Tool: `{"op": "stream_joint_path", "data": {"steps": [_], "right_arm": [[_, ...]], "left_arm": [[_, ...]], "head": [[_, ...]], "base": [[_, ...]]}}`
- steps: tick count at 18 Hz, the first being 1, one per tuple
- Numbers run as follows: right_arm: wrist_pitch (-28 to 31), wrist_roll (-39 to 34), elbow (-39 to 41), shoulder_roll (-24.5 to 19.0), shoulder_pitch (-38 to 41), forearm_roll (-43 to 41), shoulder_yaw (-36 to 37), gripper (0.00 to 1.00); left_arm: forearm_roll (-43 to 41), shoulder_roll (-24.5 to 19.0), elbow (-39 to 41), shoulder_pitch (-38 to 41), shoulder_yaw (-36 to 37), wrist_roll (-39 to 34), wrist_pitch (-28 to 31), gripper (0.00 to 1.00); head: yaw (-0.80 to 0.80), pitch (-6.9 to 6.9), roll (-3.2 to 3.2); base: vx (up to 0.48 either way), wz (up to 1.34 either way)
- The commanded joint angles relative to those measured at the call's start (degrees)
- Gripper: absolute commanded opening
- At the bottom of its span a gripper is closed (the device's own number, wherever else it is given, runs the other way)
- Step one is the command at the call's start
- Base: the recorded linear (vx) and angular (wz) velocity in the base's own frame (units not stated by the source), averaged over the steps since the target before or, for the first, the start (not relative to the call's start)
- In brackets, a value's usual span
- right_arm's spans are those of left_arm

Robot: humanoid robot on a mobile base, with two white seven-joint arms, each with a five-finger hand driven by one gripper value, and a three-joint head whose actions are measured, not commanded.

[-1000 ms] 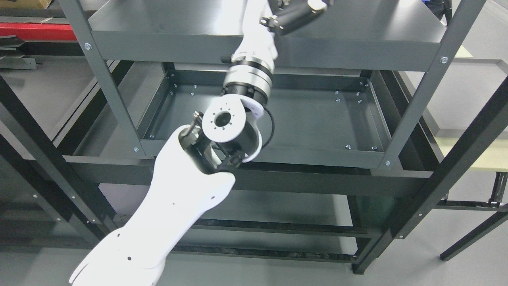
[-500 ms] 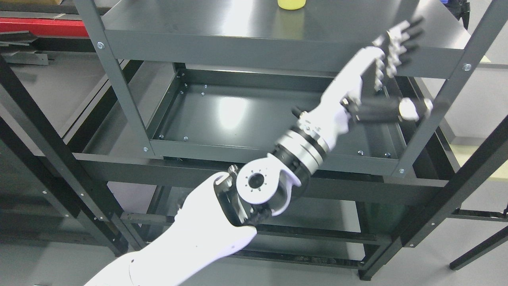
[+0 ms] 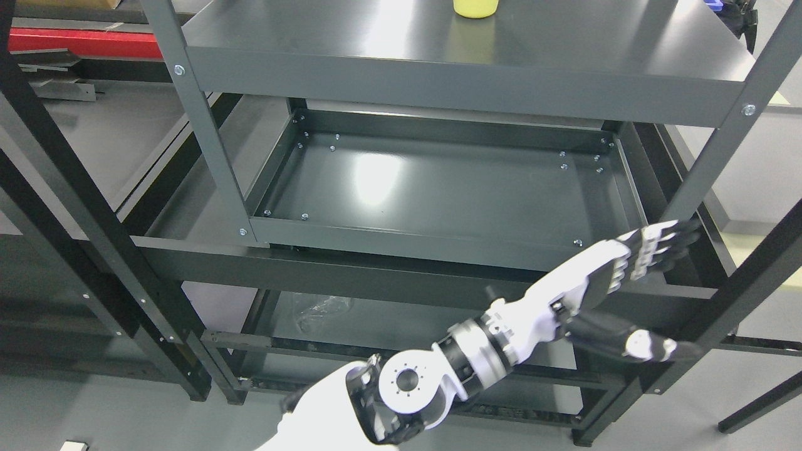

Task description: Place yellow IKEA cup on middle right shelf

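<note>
At the top edge of the head view, the yellow cup (image 3: 475, 7) stands upright on the grey shelf (image 3: 564, 44) of the rack, only its lower part showing. Nothing touches it. Well below, the left robot hand (image 3: 651, 250) hangs in front of the rack's lower right corner, beside the upright post (image 3: 714, 156); its fingers (image 3: 664, 241) are stretched out and apart, the thumb splayed below, and it holds nothing. The arm rises from the bottom edge left of the middle, with the round elbow joint (image 3: 407, 380) nearest the camera. The right arm does not show.

Judging from this, the placing step looks finished: the cup sits on a shelf, free of the hand, and the step in hand is the arm's retreat. Whether this shelf is the middle right one cannot be told from the view. The tray-like shelf (image 3: 438, 181) under it is bare.

The next move calls only for bringing the arm to rest, steering the outstretched fingers clear of the post and the black frame bar (image 3: 739, 275) just beside them.
</note>
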State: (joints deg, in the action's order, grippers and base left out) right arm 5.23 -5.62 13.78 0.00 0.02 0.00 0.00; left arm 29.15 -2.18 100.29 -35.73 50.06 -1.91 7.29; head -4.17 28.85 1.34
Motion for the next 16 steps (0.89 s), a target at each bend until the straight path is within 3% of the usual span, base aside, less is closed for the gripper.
{"op": "stream_joint_path", "data": {"steps": [1,4,7,16], "right_arm": [[0.04,12.3,-0.07,1.0,0.6,-1.41,-0.97,0.99],[0.04,12.3,-0.07,1.0,0.6,-1.41,-0.97,0.99],[0.04,12.3,0.02,1.0,0.6,-1.41,-0.97,0.99],[0.04,12.3,0.02,1.0,0.6,-1.41,-0.97,0.99]], "left_arm": [[-7.96,-1.87,-3.25,14.79,-15.65,0.33,-1.48,0.99],[-10.23,1.18,-7.54,17.1,-31.54,0.68,-1.83,0.98],[-15.51,1.18,-9.14,17.71,-41.6,0.68,-1.84,0.98],[-15.97,0.07,-6.33,22.02,-43.91,2.35,-1.31,0.97]], "head": [[0.0,0.0,0.0],[0.0,0.0,0.0],[0.0,0.0,0.0],[0.0,0.0,0.0]], "base": [[-0.044,-0.04],[-0.021,-0.01],[0.008,0.0],[0.0,0.0]]}}
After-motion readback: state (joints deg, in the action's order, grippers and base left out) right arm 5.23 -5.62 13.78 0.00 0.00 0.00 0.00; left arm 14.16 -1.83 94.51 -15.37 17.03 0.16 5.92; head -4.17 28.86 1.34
